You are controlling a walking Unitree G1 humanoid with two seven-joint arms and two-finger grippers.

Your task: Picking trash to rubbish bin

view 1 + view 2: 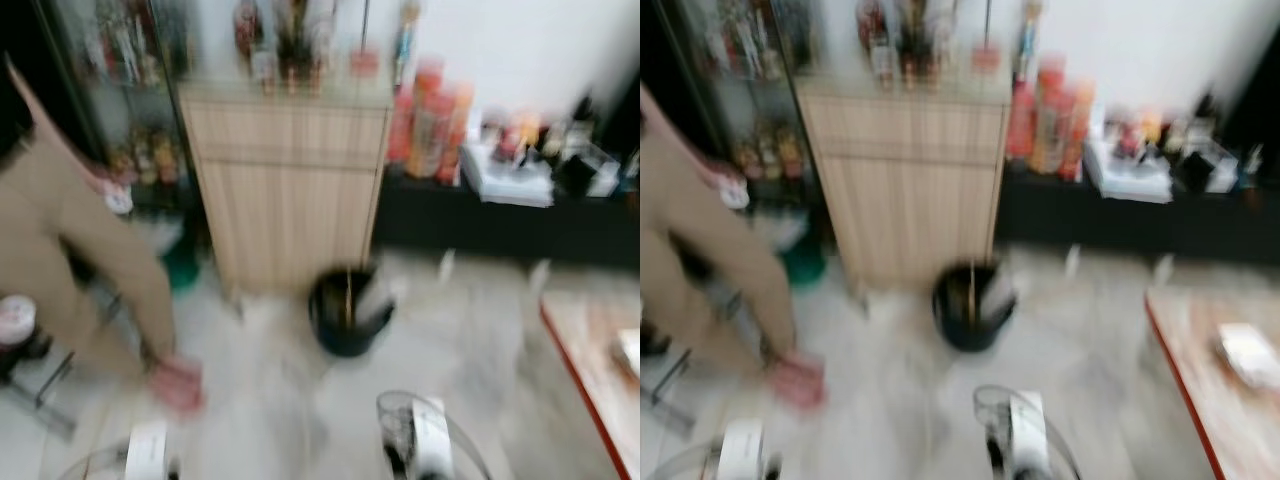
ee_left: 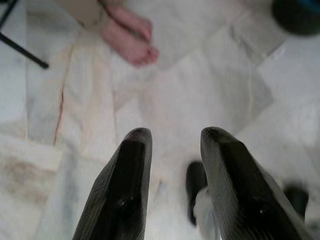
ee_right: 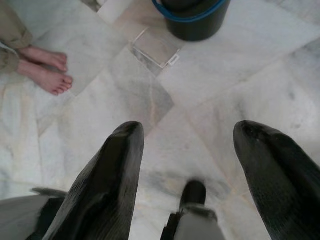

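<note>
The right hand [image 3: 187, 175] hangs low over the pale marble floor [image 3: 240, 100], its two black fingers spread wide and holding nothing. Ahead of its fingertips, well apart from them, a flat clear plastic wrapper [image 3: 156, 47] lies on the floor; this looks like the trash to be picked. Just beyond the wrapper, almost touching it, stands the rubbish bin [image 3: 196, 20], a dark bucket with a blue rim. In the blurred head views the same bin [image 1: 348, 312] sits at the foot of a wooden cabinet [image 1: 290, 190].

The left hand [image 2: 175, 185] also hangs over bare floor, its fingers parted by a narrower gap and holding nothing. Beyond it, off to one side, are the bare feet [image 2: 131, 37] of a person [image 1: 70, 250] who stands at the robot's left.

The head views are smeared, so the robot seems to be walking. Judging from this, the step in hand is the approach to the wrapper. To do it well, the robot should stop short of the bin and steady itself before reaching. The wrapper is thin and flat, so the fingers likely need to come down steeply and pinch an edge. Keeping clear of the person's feet matters, and so does not knocking the bin.
</note>
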